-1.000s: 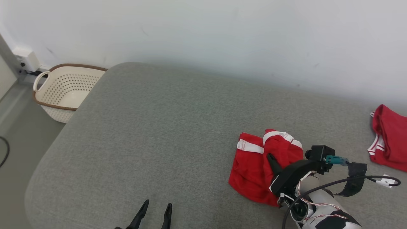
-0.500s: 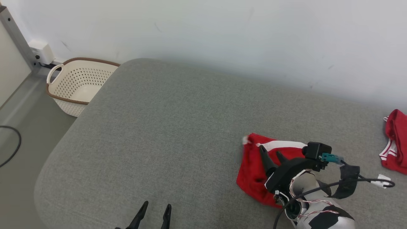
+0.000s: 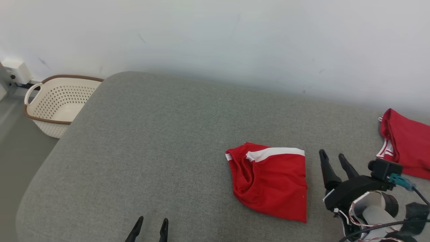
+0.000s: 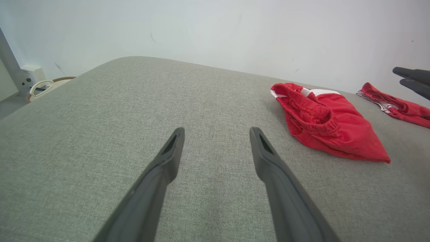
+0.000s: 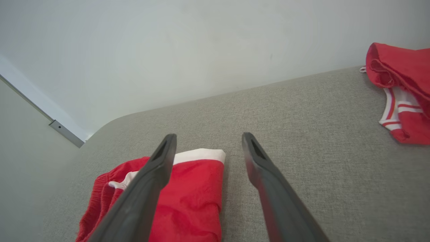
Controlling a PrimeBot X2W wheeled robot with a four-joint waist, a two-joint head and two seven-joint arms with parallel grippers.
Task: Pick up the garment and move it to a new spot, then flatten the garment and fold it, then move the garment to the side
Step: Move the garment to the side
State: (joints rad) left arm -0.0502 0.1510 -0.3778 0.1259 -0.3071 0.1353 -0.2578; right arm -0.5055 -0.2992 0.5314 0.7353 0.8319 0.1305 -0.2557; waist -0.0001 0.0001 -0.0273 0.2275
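A red garment with a white band along its top edge lies folded into a rough square on a grey fabric-covered tabletop, right of centre in the head view. Its gathered waistband faces the left of the frame.

The right tool sits at the lower right, just beside the garment's right edge and not touching it. Its two dark fingers are spread apart and hold nothing.

The left tool pokes up from the bottom edge, left of centre. Its fingers are also apart and empty, well away from the garment.

A second red garment with white stripes lies at the far right edge. A cream basket with a brown rim stands at the left edge, beside the tabletop's corner, against a pale wall.
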